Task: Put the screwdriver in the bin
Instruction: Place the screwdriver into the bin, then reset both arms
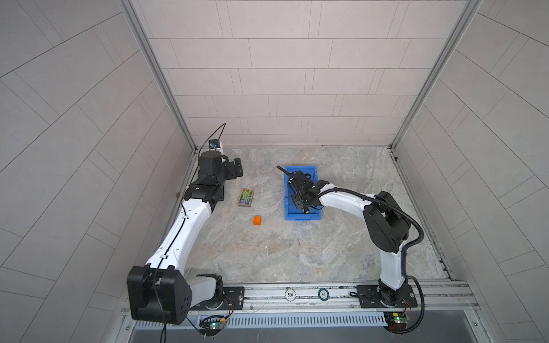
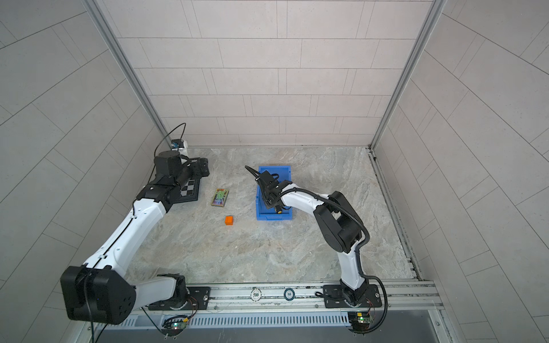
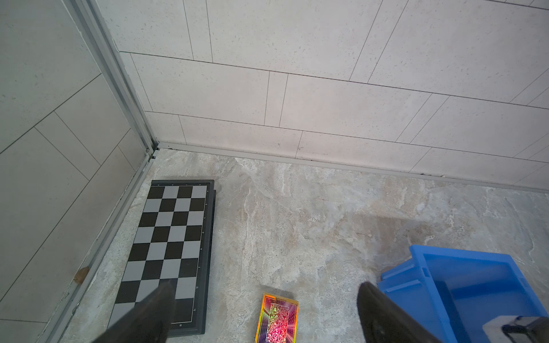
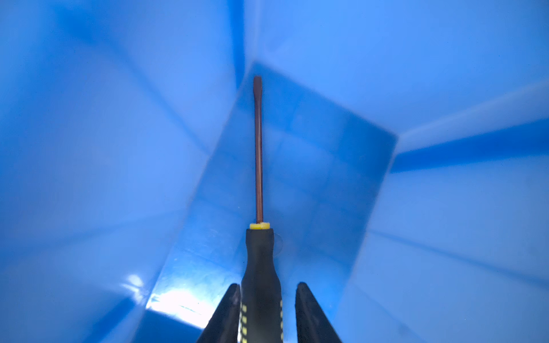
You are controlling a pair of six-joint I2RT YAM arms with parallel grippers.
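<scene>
Down inside the bin (image 4: pixel 118 148), my right pincer (image 4: pixel 268 285) stood open around the screwdriver's black handle.

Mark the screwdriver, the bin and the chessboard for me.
screwdriver (image 4: pixel 258 154), right wrist view, middle of the metal shaft.
bin (image 1: pixel 301 217), top view, low front wall.
chessboard (image 3: pixel 172 234), left wrist view, centre of the checkered face.

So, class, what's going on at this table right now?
The right gripper is down inside the bin, with the screwdriver between its fingers, shaft pointing along the floor of the bin. One finger shows a slight gap, so release may be starting. The left gripper hovers open near the chessboard, holding nothing.
</scene>
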